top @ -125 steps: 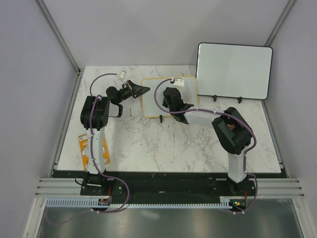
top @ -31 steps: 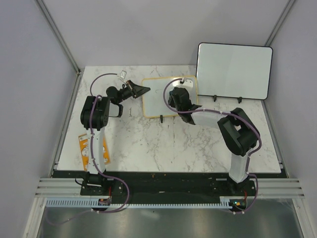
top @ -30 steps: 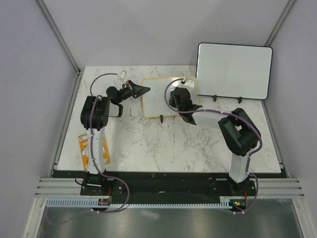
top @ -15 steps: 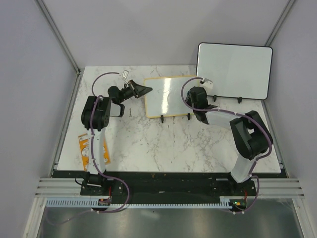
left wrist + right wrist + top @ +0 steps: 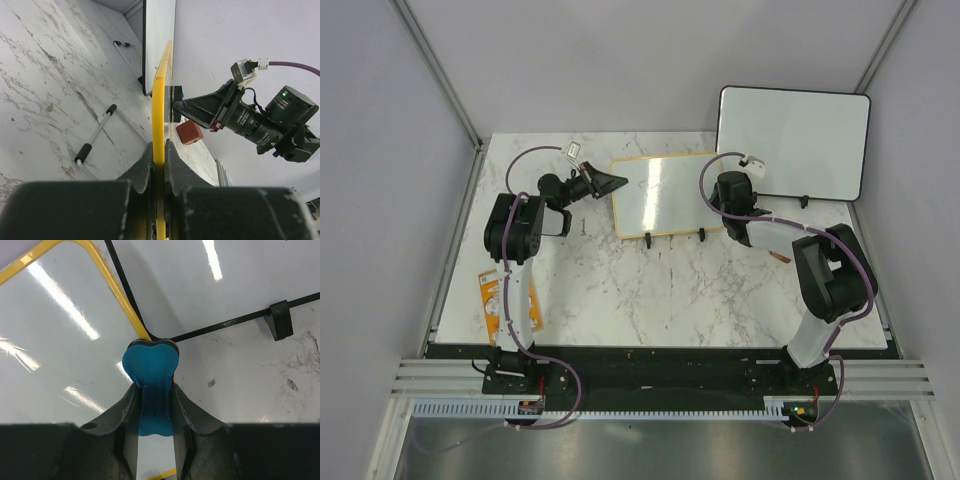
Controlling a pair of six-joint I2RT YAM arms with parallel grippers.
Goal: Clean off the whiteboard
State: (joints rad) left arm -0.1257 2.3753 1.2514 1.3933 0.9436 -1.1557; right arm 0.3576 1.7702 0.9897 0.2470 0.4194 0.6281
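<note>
Your marble table [image 5: 650, 290] sits in a grey-walled booth, with a large black-framed board [image 5: 792, 140] standing at the back right and an orange packet [image 5: 492, 298] lying by the left edge.

The whiteboard [image 5: 665, 195] with the yellow frame stands at the middle back of the table on its small black feet. Its right end is just beside the large board. Your left gripper [image 5: 159, 150] is pressed together on the yellow frame at the board's left edge, which the wrist view shows edge-on between the fingers.

Your right gripper [image 5: 154, 392] is pinching a blue eraser [image 5: 150, 362]. The eraser's pad rests at the right edge of the whiteboard, overlapping the yellow frame near a corner. In the left wrist view the pad touches the board's face at its far end, and a small reddish-brown block [image 5: 189, 132] lies on the table just below it.

About four seconds ago your right gripper was over the middle of the board. A second ago it had slid a little to the right, and since then it has travelled to the right edge. The board has also turned slightly, so its right end now lies further back and closer to the large board. Your left gripper has kept its hold on the left edge throughout. The white surface now shows only streaks of glare, and you can see no writing on it.
</note>
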